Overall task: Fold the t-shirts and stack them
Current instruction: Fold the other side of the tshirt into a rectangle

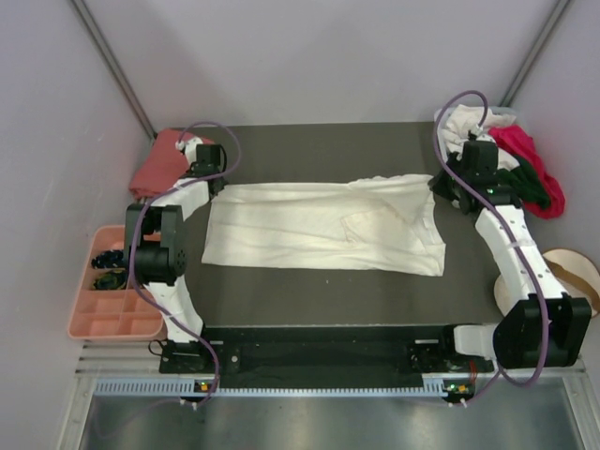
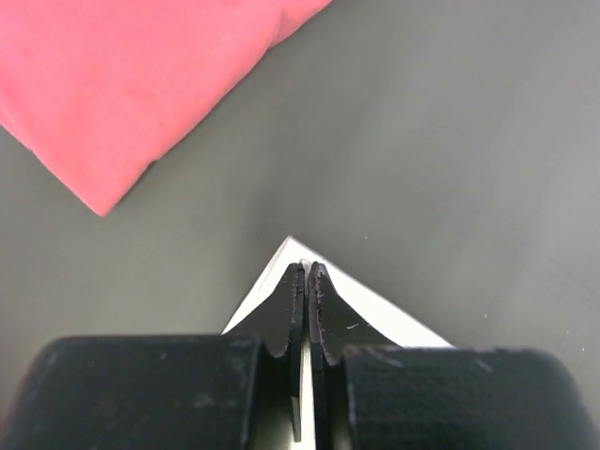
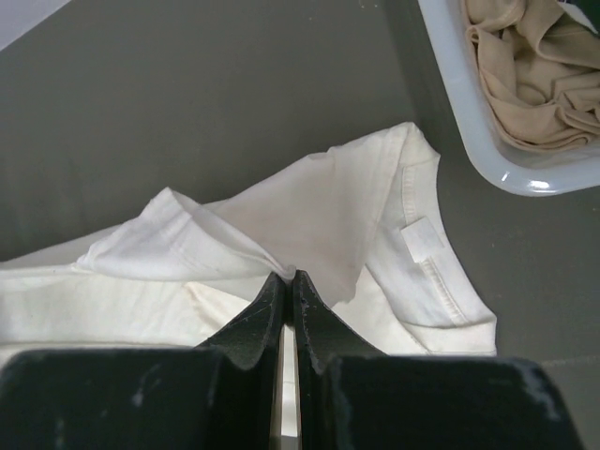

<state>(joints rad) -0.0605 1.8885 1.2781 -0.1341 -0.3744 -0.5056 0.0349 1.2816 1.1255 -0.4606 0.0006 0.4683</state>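
- Left gripper point(image 2: 307, 274): jaws pressed together on the far-left corner of the cream-white t-shirt point(image 1: 319, 230), with a thin edge of fabric pinched between the tips.
- Right gripper point(image 3: 289, 281): jaws likewise closed, clamped on a raised fold of the same shirt at its far-right end, just beside the neckline.
- Pink compartment tray point(image 1: 82, 323): stands off the mat at the near left, beside the left arm. Small dark items point(image 1: 108, 267) lie in its far compartments, too small to identify.
- Round beige pouch point(image 1: 574, 272): sits at the near right, outside the right arm.
- Cream-white t-shirt: lies mostly flat in the middle of the dark mat point(image 1: 309, 150). Its long axis runs left to right, with the collar end towards the robot's right and the straight edge towards its left. The right-hand part is creased and partly folded over.
- Sewn-in tag point(image 3: 424, 240): a small white rectangle inside the neckline, with no legible writing.
- Pale bin point(image 3: 464, 94): seen by the right wrist camera just beyond the collar. It holds crumpled tan cloth point(image 3: 530, 66).
- Salmon-pink t-shirt point(image 1: 157, 167): lies at the far-left corner of the mat, near the left gripper but apart from the cream shirt.
- Heap of t-shirts point(image 1: 530, 173): white, magenta and dark green, bunched together at the far right behind the right gripper.
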